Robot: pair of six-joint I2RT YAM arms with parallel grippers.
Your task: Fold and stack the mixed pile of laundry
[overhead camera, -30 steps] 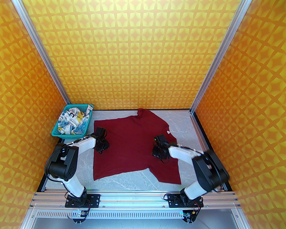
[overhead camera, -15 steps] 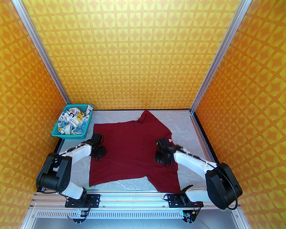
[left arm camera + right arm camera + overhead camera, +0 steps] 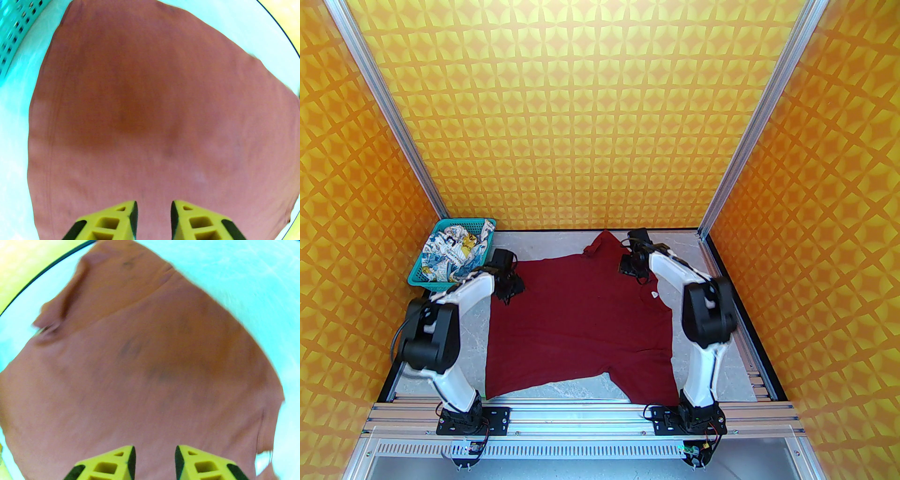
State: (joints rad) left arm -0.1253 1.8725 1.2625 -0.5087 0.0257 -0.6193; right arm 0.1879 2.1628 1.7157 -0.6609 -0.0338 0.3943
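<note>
While both arms reached forward over the bench (image 3: 576, 390), the red shirt (image 3: 581, 323) lay spread nearly flat between them, covering most of the middle of the surface.

Left arm: base at near rail (image 3: 581, 412), black elbow raised at left edge of bench, white forearm angled forward and inward. Left pincer (image 3: 508, 293) pointed down at far left corner of shirt, just beside the basket (image 3: 443, 282). Left wrist view: yellow fingers (image 3: 121, 218) stood a little apart, nothing between them, red cloth (image 3: 150, 105) below; teal basket wall (image 3: 14, 35) at upper left.

Right arm: elbow raised over right side of bench, forearm reaching far forward and inward. Right pincer (image 3: 633, 272) pointed down at far right part of shirt, near the back wall. Right wrist view: fingers (image 3: 194, 465) also a little apart, gap empty, cloth (image 3: 152, 357) below with a seam and a rumpled edge at upper left. View blurred; contact with cloth could not be told for either pincer.

Shirt: one sleeve lay at near right, a flap pointed to the back wall, small white tag (image 3: 654, 294) near right edge.

White printed garment (image 3: 450, 258) sat crumpled in the basket at far left corner.

Surface: pale grey marbled top. Enclosure: orange and yellow patterned walls (image 3: 600, 117), aluminium posts (image 3: 384, 108) at both back corners.
</note>
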